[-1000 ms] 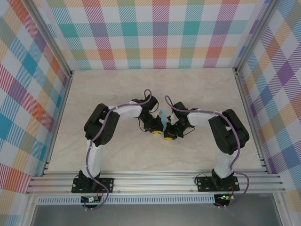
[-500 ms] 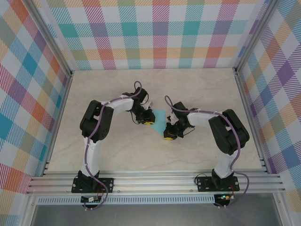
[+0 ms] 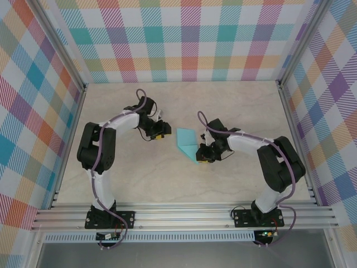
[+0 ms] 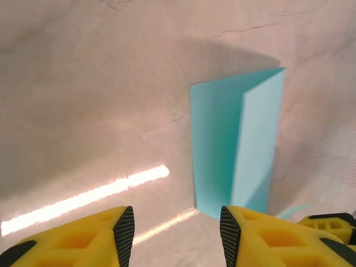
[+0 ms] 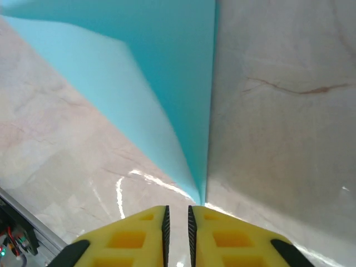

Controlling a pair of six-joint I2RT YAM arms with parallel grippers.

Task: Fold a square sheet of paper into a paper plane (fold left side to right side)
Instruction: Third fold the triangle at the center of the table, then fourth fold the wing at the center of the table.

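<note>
Now that your right tool (image 3: pixel 201 158), the one nearer the front edge of the bench (image 3: pixel 134 178), has eased from fully shut to a slim slit, it looks to be letting go. In the right wrist view the fingers stand only slightly apart with nothing visible between them. The near right corner of the square sheet of paper (image 3: pixel 187 143) tapers to a point just at their tips. Treat that corner as touching or almost touching the tool, not as pinched.

Just beyond it, the sheet lies close to the middle of the bench, a little toward the right side. A second ago it was bunched up between the two tools and barely visible, and now it is spread out as a folded shape with a pointed near end. In the left wrist view one layer covers the right part of the other and seems to sit slightly raised. You can judge the left-to-right fold as made, though the crease may still want pressing flat.

Farther back and to the left, your left tool (image 3: pixel 162 131) has swung clear of the sheet and widened its jaws. They now stand well apart, holding nothing and touching nothing, with the sheet ahead of them
</note>
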